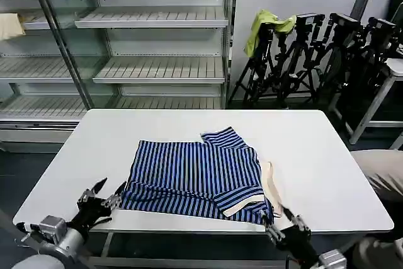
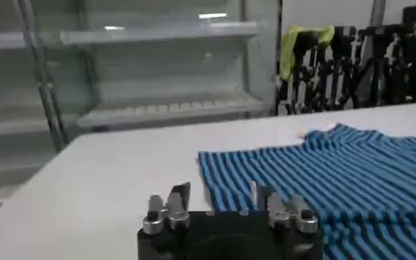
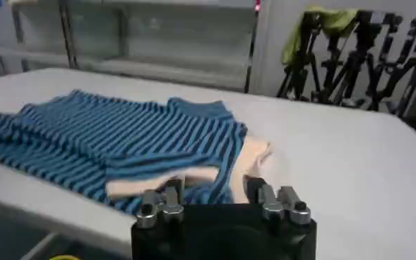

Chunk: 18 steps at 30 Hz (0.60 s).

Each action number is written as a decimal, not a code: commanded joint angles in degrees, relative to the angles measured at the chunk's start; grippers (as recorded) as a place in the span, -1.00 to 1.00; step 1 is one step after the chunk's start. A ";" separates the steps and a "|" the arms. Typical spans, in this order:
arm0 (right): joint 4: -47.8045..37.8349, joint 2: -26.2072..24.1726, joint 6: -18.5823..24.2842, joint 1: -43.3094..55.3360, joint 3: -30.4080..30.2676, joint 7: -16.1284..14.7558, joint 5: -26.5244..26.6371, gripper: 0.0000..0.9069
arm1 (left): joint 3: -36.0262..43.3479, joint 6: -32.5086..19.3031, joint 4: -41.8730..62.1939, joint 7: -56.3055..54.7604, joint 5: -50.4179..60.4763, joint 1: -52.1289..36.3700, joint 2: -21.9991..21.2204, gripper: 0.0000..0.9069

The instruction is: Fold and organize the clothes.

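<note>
The clothes are one blue-and-black striped shirt (image 1: 195,177), lying partly folded near the front of the white table (image 1: 327,168). A cream sleeve cuff (image 1: 242,205) is turned up at its near right corner, and the cream collar (image 1: 271,181) sticks out on the right side. My left gripper (image 1: 110,188) hovers open at the shirt's near left corner, holding nothing. The left wrist view shows this gripper (image 2: 222,198) just short of the striped hem (image 2: 321,169). My right gripper (image 1: 277,215) is open at the table's front edge. The right wrist view shows it (image 3: 213,189) facing the cuff (image 3: 158,185) and the striped corner (image 3: 222,166).
Empty glass-fronted shelving (image 1: 157,29) stands behind the table. Black tripods (image 1: 315,55) are clustered at the back right with a yellow-green cloth (image 1: 267,24) draped on one. A pale beige cloth (image 1: 9,24) hangs at the far left. Bare tabletop surrounds the shirt.
</note>
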 commanded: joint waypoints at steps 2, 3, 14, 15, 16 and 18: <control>-0.98 -3.92 -3.32 9.62 2.20 1.51 6.75 1.00 | 4.10 0.27 4.80 0.26 -1.77 -13.29 3.92 1.00; -3.55 -4.32 -3.46 13.50 0.64 3.02 6.81 1.00 | 5.15 0.57 6.06 0.55 -1.77 -15.18 3.97 1.00; -19.15 -3.46 -6.48 39.50 -16.91 8.89 8.26 1.00 | 14.85 0.40 23.13 2.34 0.31 -32.43 2.20 1.00; -20.42 -3.34 -6.48 41.07 -17.74 9.12 8.56 1.00 | 15.44 0.43 23.35 2.33 0.00 -32.75 2.38 1.00; -22.91 -2.86 -6.49 44.74 -19.68 10.22 9.86 1.00 | 16.19 0.45 24.25 2.36 -1.12 -33.72 2.75 1.00; -26.17 -1.96 -6.48 48.56 -21.58 11.30 11.36 1.00 | 17.09 0.99 25.14 2.32 -2.13 -34.51 3.05 1.00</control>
